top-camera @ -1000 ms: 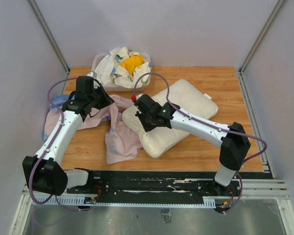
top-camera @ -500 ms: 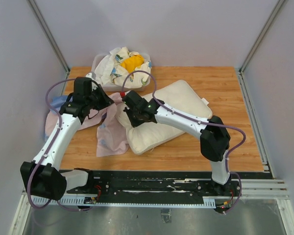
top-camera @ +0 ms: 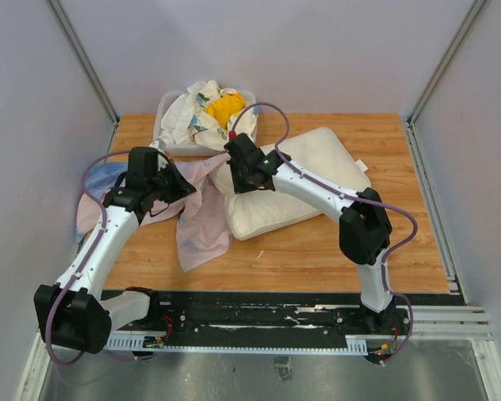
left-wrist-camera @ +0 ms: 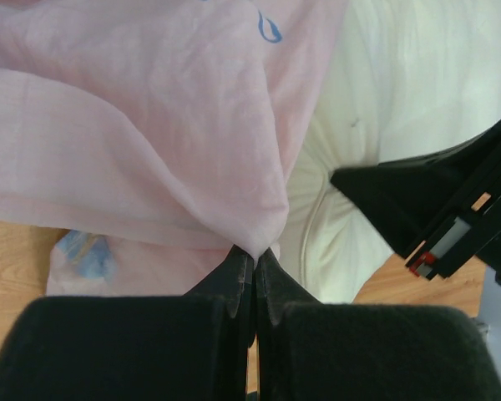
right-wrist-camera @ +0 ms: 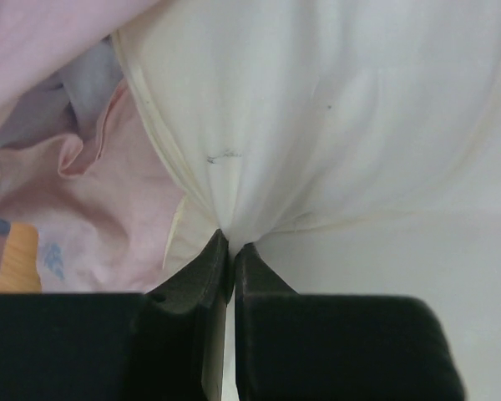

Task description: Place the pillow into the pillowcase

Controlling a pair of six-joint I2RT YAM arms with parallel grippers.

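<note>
The overhead view alone gives the layout. The pillow (top-camera: 313, 171) lies diagonally on the wooden desk (top-camera: 401, 242), right of centre, with its left end bunched at the right tool (top-camera: 240, 174). The pillowcase (top-camera: 202, 230) lies crumpled to the left with its pale pink side up and a patch of blue showing at its far left edge. Its right side touches the pillow. The left tool (top-camera: 165, 185) sits over the upper part of the pillowcase. At the back of the desk, a shallow white tray (top-camera: 165, 109) holds bunched white floral cloths (top-camera: 188, 117) with a yellow cloth (top-camera: 225, 107) on top.

The wrist views show the grips, which the arms hide from above. In the left wrist view, the black fingers are clenched on a pinch of thin pink pillowcase fabric. The fabric fans away from the pinch in soft, slightly sheer folds, and a small blue printed mark shows near the top. The cream pillow lies just beyond the fabric, and the black end of the right arm enters from the right. In the right wrist view, the fingers are pressed together on a gathered bit of the pillow's cream cover, right beside a corded seam. The cloth puckers into the pinch, while the rest of the pillow looks smooth, thick and padded. Loose pink folds of the pillowcase lie at the left.
</note>
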